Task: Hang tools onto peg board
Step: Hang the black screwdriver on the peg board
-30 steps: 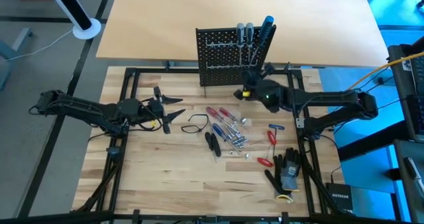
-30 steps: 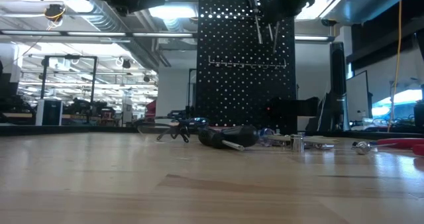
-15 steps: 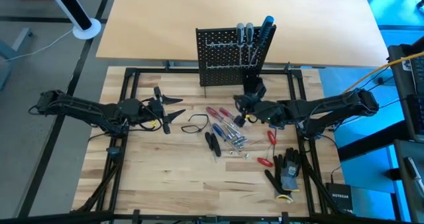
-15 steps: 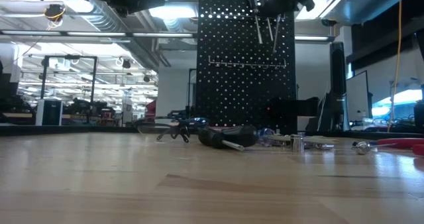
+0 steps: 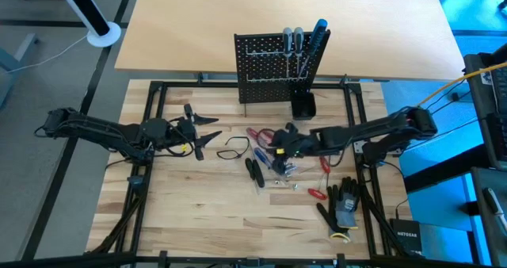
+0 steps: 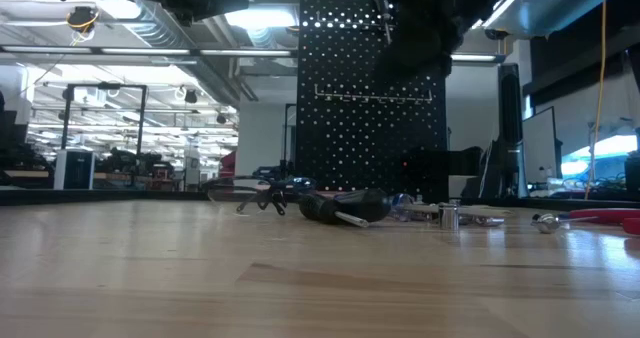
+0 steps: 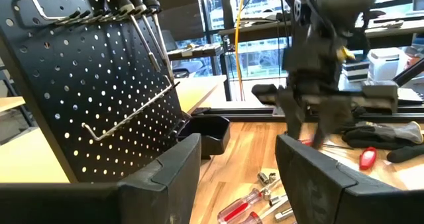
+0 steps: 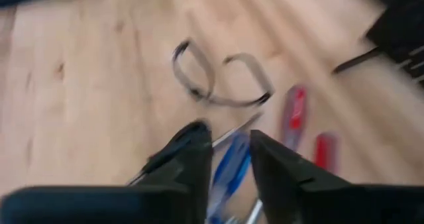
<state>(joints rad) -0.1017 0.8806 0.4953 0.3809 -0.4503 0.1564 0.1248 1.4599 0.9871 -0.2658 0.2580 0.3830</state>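
Since a second ago the right gripper point(image 5: 279, 143) has left the front of the black perforated upright peg board point(image 5: 268, 66) and swung down and away from it, and now hangs over the loose pile of small screwdrivers and metal bits point(image 5: 277, 161) lying on the pale wooden slatted table point(image 5: 198, 212) in front of the board. In its own wrist view its two dark fingers point(image 8: 199, 159) stand slightly apart with nothing between them, a blue-handled screwdriver point(image 8: 228, 171) showing in the gap below; that view is smeared, so it is unclear whether the fingers touch anything. The left gripper point(image 5: 207, 132) waits well to the left of the board, its fingers point(image 7: 169, 168) spread and empty. On the board three screwdrivers already hang, two grey-handled point(image 5: 292, 40) and one blue-handled point(image 5: 319, 32), handles up and thin shafts pointing straight down. The red-handled screwdrivers point(image 5: 255, 135) in the pile lie flat, long axes slanting across the table. In the low view the right arm covers the board's upper right corner and the hung shafts there.
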